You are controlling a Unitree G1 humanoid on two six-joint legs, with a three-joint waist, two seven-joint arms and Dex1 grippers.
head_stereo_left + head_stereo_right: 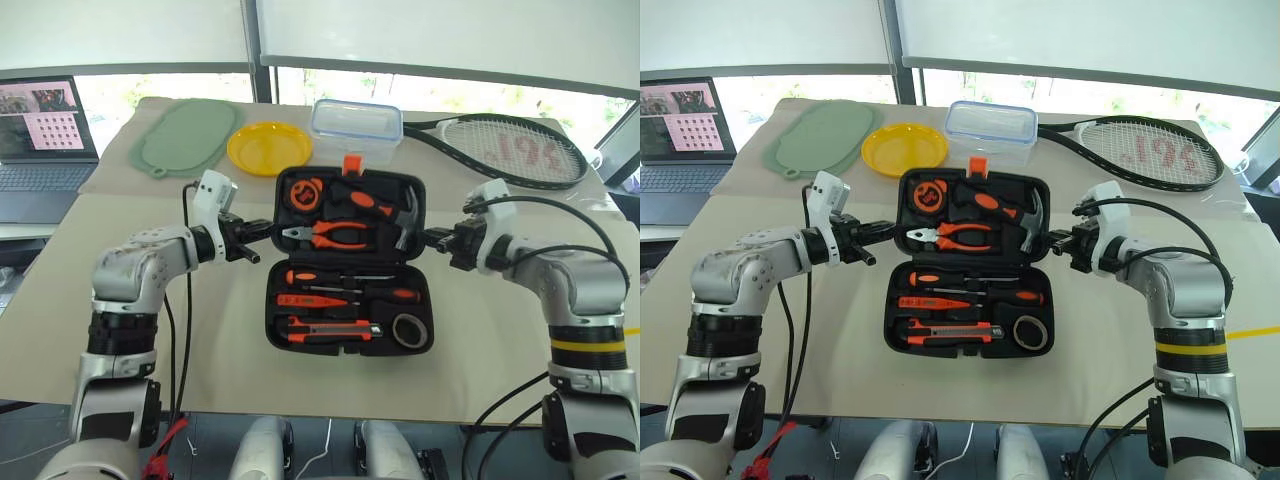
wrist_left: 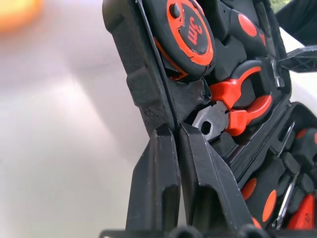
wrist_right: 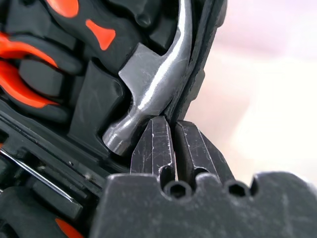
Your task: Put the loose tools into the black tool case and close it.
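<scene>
While both pincers pinch the lid, the following risks apply.
Head views, case: the black tool case [image 1: 348, 262] lies open in the middle of the bench [image 1: 480, 350]; the loose tools [image 1: 345, 300] sit in the near half, with the hammer, pliers and tape measure in the far half.
Head views, grip: the left pincer [image 1: 268, 228] and right pincer [image 1: 426, 238] clamp opposite side edges of the far half.
Left wrist view, grip: fingers [image 2: 153, 183] are closed on the thin rim beside the pliers [image 2: 233, 106]. Risk: a shallow hold may slip as the lid swings.
Right wrist view, grip: fingers [image 3: 154, 144] nip the rim beside the hammer [image 3: 148, 84]. Risk: uneven lifting may twist the lid, spill tools or foul the latch.
</scene>
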